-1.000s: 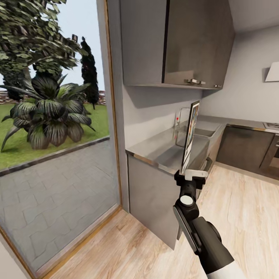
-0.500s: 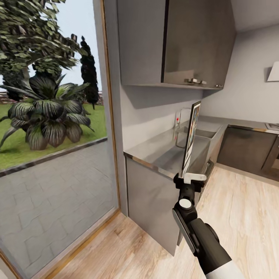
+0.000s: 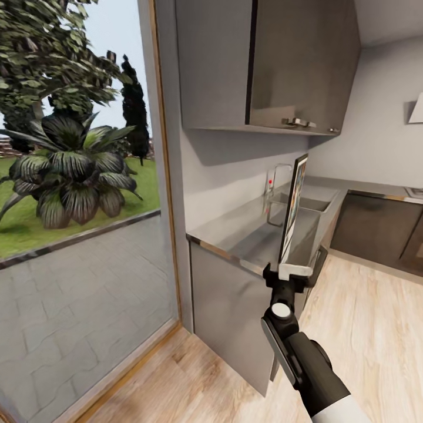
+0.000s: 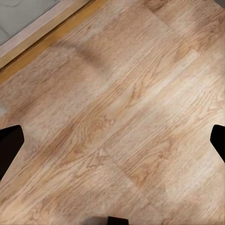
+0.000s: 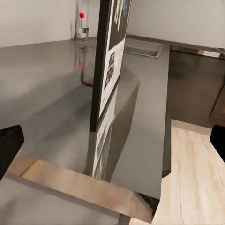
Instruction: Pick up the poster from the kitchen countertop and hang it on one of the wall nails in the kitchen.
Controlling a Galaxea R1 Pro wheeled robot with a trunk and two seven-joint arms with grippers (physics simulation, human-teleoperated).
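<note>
The right claw (image 3: 295, 271) is wide open and holds nothing; the poster (image 3: 293, 207) stands upright and edge-on on the steel tabletop (image 3: 235, 230), between the tabletop's near corner and the sink (image 3: 305, 202). The left claw (image 4: 112, 140) hangs wide open over the wooden floor (image 4: 126, 108), holding nothing.

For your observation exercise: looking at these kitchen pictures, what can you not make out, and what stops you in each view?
- Framed poster: head view shows it nearly edge-on, so the artwork is unreadable.
- Right gripper: in the head view its own body hides the gap to the poster.
- Left gripper: the left wrist view's edges cut off the dark fingers over the wooden floor.
- Steel countertop: the poster hides part of the sink.
</note>
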